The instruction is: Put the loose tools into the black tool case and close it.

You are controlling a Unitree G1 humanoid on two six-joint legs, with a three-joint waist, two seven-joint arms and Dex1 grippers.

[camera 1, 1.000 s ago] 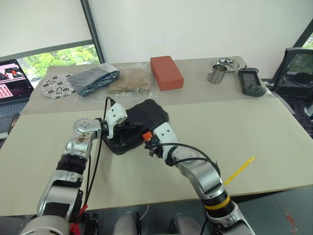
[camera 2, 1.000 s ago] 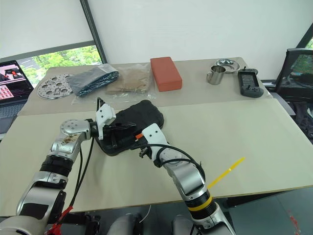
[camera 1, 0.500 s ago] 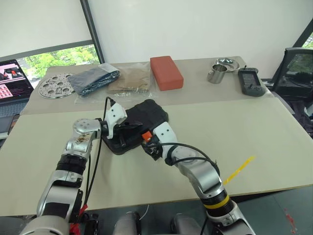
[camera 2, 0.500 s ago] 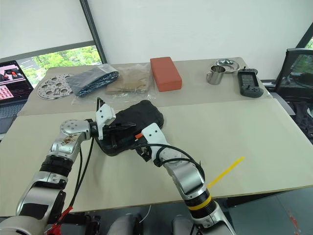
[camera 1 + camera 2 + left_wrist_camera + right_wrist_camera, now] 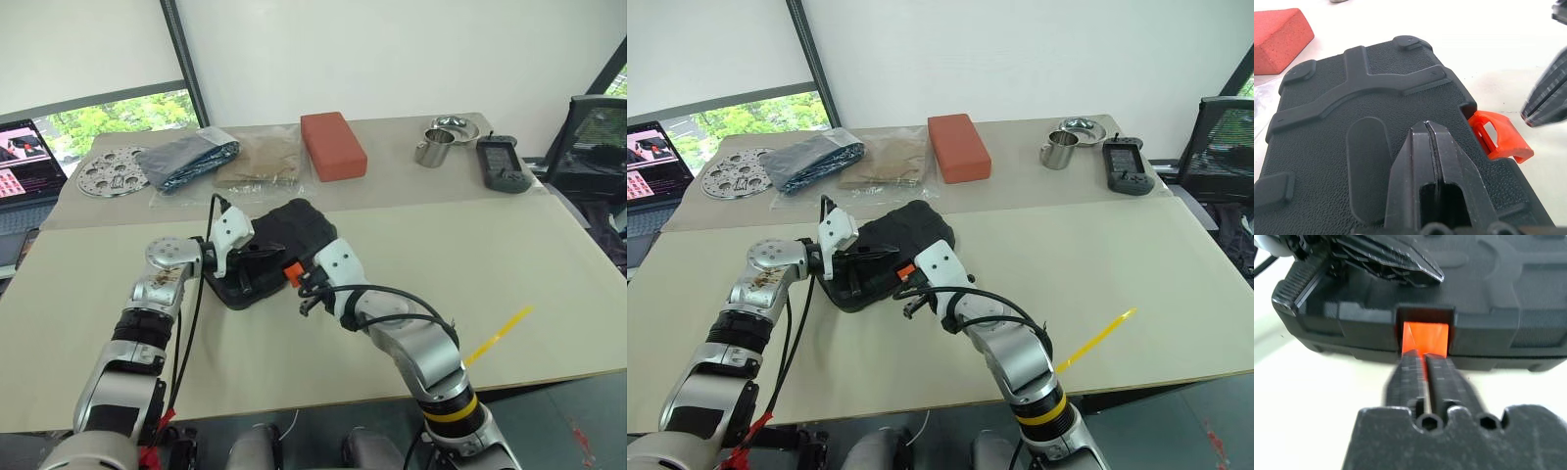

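The closed black tool case (image 5: 274, 250) lies flat on the tabletop (image 5: 509, 245), its long axis slanting away rightward. Its orange latch (image 5: 1497, 137) sticks out toward the right gripper (image 5: 1422, 363), jaws clenched empty. The left gripper (image 5: 1430, 147), jaws clenched, rests on the lid.

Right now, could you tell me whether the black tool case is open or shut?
Shut: the black tool case has its lid down, but its orange latch sticks out, apparently not snapped flat.

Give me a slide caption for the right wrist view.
Right tool, fingers shut, points at the orange latch on the closed black tool case; left tool rests on its lid.
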